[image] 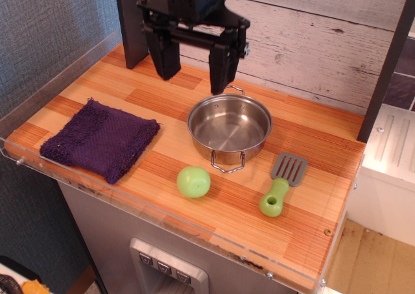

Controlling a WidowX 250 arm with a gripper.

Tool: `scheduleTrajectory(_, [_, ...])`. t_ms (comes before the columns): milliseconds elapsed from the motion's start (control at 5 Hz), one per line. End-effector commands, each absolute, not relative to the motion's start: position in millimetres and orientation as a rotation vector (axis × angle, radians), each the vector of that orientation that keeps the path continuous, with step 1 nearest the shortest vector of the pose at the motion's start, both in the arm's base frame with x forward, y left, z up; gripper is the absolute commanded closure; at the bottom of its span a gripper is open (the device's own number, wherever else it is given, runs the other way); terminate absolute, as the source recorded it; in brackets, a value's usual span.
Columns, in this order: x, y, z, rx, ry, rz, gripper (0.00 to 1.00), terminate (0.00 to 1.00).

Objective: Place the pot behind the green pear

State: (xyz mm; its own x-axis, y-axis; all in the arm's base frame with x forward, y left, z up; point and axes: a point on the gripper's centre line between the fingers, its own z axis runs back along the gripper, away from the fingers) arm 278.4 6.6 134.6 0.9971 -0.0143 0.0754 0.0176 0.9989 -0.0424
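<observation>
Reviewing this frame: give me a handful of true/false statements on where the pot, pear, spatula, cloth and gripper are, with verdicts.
1. The pot sits on the wooden counter just behind the green pear. True.
2. The gripper is shut on the pot's handle. False: it is open, raised above the counter and holding nothing.
3. The green-handled spatula lies right of the pear. True.
4. The purple cloth lies inside the pot. False: it lies flat on the counter at the left, apart from the pot, which is empty.
5. The pear rests against the spatula. False: bare counter shows between them.
</observation>
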Motion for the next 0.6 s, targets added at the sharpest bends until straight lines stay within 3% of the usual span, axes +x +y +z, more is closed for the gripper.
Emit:
scheduleTrajectory(0, [273.2, 12.9, 142.4, -0.035, -0.121, -0.098, 0.0, 0.0])
scheduleTrajectory(200, [273.2, 12.9, 142.4, -0.035, -0.121, -0.098, 0.0, 0.0])
scheduleTrajectory(400, [273.2, 12.9, 142.4, -0.035, -0.121, -0.098, 0.0, 1.0])
